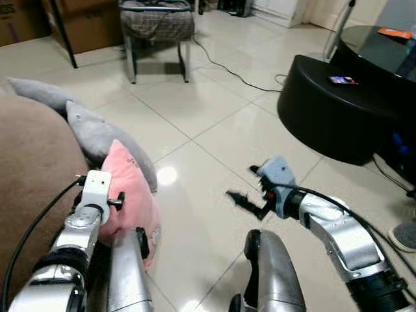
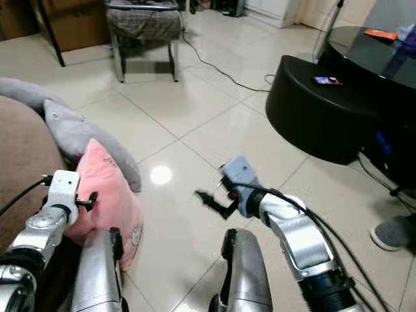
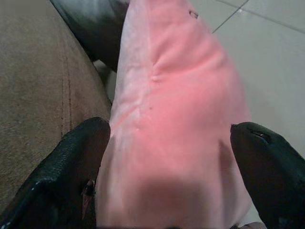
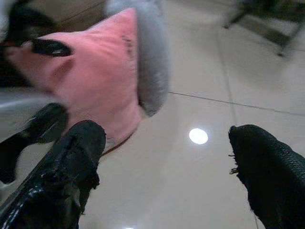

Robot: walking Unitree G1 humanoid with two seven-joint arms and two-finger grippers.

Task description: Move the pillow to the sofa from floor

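Pink pillow against sofa, not yet up; left end effector straddles it, fingers apart; right end effector spread, empty.

Soft cloth against hard gloss, as we see it.

We find the pink pillow a smooth, matt plush with fine stitched seams, the grey cushion beside it a similar soft fabric, and the brown sofa a short-napped, faintly rough cloth. The floor tiles are glossy and mirror a lamp. The round black worktop looks smooth and glossy, the left end effector has dull black rubbery fingers, and our arms are brushed silver metal.
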